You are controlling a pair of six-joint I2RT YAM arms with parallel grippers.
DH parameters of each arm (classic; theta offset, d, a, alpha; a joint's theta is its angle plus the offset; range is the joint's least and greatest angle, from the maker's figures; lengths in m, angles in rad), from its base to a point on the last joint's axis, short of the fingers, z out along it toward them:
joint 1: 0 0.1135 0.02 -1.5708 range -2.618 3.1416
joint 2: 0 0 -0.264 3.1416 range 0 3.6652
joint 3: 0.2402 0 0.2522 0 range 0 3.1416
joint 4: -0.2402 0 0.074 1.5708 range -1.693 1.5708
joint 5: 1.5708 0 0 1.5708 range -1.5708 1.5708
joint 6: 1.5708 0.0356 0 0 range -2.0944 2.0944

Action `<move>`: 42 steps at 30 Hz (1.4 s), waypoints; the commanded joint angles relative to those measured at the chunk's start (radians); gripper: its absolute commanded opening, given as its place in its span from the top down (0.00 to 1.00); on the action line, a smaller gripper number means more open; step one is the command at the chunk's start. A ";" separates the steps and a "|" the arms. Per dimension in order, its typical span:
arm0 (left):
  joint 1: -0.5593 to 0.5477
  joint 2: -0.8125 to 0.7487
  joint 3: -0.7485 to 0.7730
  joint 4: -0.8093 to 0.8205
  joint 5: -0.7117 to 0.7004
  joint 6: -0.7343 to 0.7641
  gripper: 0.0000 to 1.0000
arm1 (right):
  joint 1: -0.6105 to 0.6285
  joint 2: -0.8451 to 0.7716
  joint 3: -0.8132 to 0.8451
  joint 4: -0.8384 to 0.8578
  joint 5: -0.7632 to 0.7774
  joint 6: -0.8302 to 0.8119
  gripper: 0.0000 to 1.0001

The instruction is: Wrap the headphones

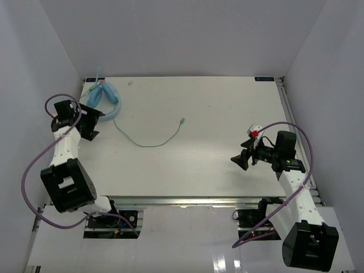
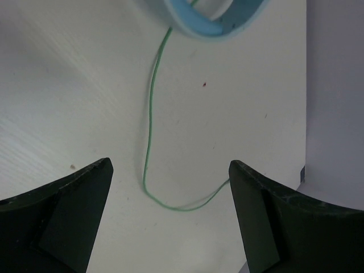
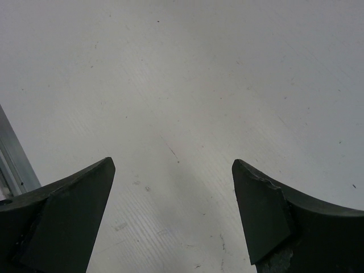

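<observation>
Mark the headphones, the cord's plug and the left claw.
headphones (image 1: 118,101), top external view, on the blue headband.
plug (image 1: 182,120), top external view, on its small green body.
left claw (image 2: 170,165), left wrist view, midway between its open fingertips.

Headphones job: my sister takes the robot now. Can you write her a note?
Left gripper: open, empty, over the cord near the headphones.
Right gripper: open, empty, over bare table, far from both.
Headphones lie at the far left corner. The cord trails loose toward the middle, plug at its end.
Done: nothing wrapped yet.
Left: wrap the whole cord.
</observation>
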 commanded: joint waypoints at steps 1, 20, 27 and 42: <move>0.003 0.200 0.223 -0.151 -0.164 -0.141 0.06 | -0.002 -0.026 0.033 0.002 -0.016 -0.008 0.10; -0.058 0.658 0.569 -0.194 -0.139 -0.268 0.14 | -0.002 0.003 0.038 -0.005 0.015 -0.015 0.10; -0.071 0.581 0.447 -0.053 -0.050 -0.314 0.25 | 0.000 0.015 0.039 -0.007 0.018 -0.019 0.10; -0.079 0.362 0.353 0.096 -0.036 -0.374 0.23 | 0.000 0.017 0.045 -0.014 0.008 -0.024 0.10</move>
